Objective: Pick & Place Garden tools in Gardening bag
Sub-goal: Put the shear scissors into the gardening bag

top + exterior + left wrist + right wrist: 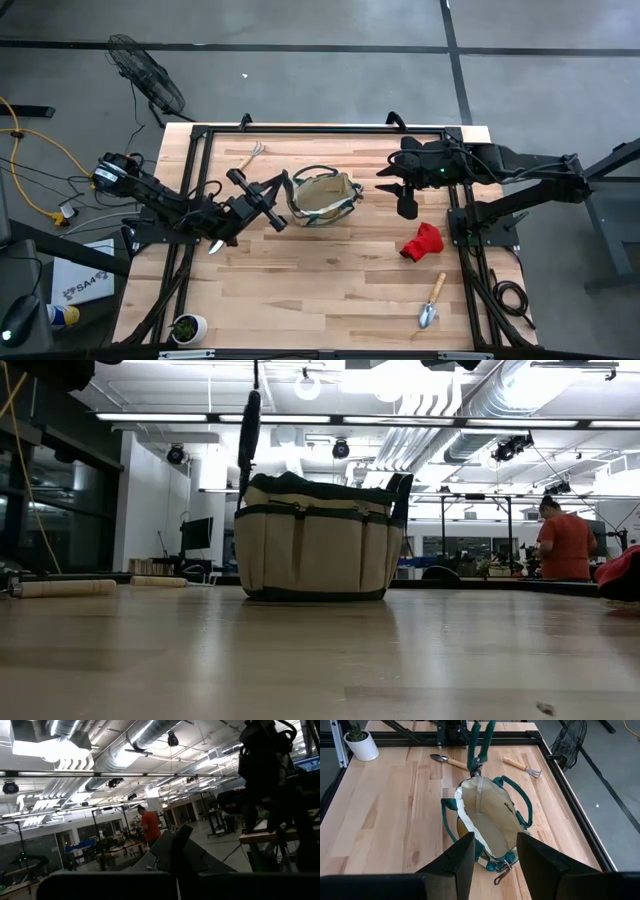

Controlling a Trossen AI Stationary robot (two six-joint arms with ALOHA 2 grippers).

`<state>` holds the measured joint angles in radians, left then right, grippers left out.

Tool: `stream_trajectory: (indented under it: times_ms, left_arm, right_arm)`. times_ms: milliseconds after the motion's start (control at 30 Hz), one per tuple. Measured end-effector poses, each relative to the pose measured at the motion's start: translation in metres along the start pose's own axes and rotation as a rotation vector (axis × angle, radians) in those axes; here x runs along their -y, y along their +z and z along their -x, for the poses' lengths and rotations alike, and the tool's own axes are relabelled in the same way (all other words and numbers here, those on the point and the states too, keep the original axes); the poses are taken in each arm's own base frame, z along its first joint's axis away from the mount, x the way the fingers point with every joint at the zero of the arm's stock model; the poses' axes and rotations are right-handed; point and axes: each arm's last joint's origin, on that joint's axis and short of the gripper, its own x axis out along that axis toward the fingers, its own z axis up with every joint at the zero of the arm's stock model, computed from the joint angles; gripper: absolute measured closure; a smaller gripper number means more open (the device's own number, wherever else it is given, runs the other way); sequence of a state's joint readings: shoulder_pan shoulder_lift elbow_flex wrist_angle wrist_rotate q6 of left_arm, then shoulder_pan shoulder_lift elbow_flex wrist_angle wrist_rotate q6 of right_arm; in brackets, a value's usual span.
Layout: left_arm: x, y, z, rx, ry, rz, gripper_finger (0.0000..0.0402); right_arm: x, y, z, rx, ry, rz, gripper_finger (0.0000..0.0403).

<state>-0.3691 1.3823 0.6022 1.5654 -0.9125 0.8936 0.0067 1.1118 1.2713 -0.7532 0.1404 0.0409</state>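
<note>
The left claw, clenched on the pruning shears, should tilt their blades well inside the gardening bag just beyond it before letting go.

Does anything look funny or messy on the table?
Nothing is spilled or broken. The odd bit is the shears: the left hand holds them by the handles with the blades poking into the bag. The right hand hangs open beside the bag. The red glove lies crumpled.

Left tool closed, arm stretched in from the left; right tool fingers apart, arm reaching in opposite.
</note>
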Motion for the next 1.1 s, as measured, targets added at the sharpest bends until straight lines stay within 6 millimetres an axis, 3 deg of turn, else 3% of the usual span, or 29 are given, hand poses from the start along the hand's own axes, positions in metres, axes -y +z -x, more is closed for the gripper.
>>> stream_trajectory:
  times_ms: [667,1100]
  left_arm:
    - [0.002,0.017,0.019,-0.032,-0.026,0.074,0.0402]
    - [0.003,0.016,0.023,-0.124,0.025,0.098,0.0402]
  right_arm:
    - [0.001,0.0,0.0,0.001,-0.018,0.0,0.0264]
    - [0.001,0.0,0.0,0.0,-0.018,0.0,0.0264]
